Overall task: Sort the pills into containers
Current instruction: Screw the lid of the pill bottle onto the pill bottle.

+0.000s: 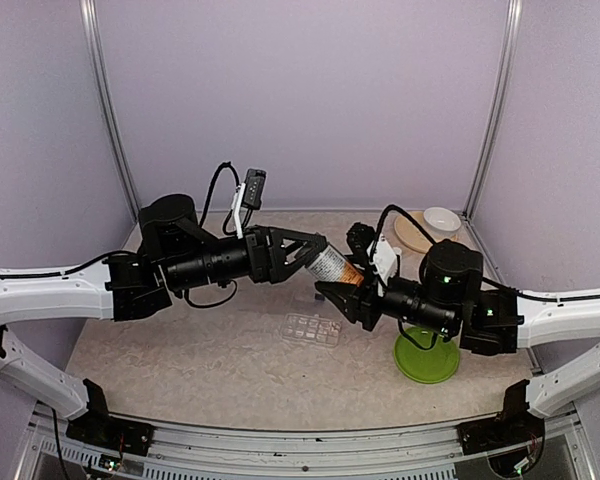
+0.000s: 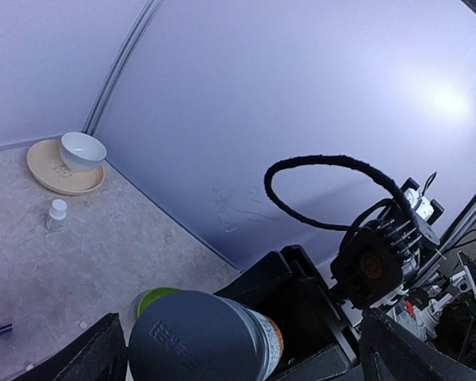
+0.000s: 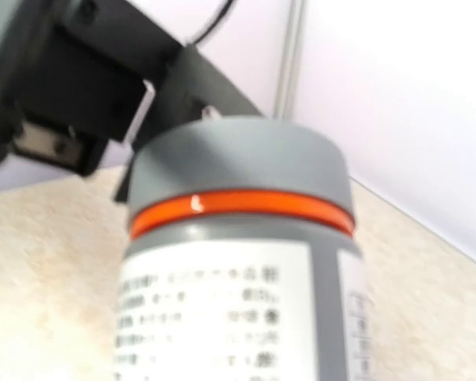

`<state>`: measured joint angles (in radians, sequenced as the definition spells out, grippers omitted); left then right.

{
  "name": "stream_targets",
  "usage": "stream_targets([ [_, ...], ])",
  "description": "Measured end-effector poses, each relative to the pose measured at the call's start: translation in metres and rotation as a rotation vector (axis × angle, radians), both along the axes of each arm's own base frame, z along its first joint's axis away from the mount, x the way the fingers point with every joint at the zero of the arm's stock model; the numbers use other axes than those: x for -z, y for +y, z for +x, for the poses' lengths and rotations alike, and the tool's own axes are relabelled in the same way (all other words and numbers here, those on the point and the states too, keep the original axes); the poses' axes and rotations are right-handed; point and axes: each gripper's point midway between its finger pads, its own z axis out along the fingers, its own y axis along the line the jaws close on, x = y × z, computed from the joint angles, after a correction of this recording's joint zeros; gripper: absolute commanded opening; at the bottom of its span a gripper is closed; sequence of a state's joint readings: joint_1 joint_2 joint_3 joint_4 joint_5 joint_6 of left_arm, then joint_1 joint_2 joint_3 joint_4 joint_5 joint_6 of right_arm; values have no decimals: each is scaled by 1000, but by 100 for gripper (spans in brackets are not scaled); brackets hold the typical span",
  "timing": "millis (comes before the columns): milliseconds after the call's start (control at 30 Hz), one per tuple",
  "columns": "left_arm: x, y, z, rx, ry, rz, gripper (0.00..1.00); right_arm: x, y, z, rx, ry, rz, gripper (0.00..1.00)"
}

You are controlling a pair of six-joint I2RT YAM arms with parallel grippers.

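The clear plastic pill organiser (image 1: 312, 328) lies flat on the mottled worktop (image 1: 180, 350) beneath both hands, its long axis running left to right and its small square compartments facing up. Above it, the right hand (image 1: 344, 287) grasps the amber bottle (image 1: 335, 268). The bottle's smooth grey cap (image 2: 198, 337) points up-left between the spread, released fingers of the left hand (image 1: 317, 256).

Bright, even light with a glare spot on the wall (image 2: 452, 103), the near bottle (image 3: 238, 270) blurred.

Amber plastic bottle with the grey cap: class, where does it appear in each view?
Top external: amber plastic bottle with grey cap, centre of picture.
Left wrist: bottle bottom centre, cap foremost.
Right wrist: bottle fills the centre.
Shared landmark: beige speckled tabletop.
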<state>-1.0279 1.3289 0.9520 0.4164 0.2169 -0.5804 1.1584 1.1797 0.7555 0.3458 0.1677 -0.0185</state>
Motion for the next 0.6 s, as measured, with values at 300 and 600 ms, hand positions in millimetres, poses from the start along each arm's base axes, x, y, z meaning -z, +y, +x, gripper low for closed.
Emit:
stream_targets([
  [300, -2, 3, 14, -41, 86, 57, 93, 14, -9, 8, 55, -42, -95, 0],
  [600, 37, 4, 36, -82, 226, 151, 87, 12, -14, 9, 66, -103, -138, 0],
])
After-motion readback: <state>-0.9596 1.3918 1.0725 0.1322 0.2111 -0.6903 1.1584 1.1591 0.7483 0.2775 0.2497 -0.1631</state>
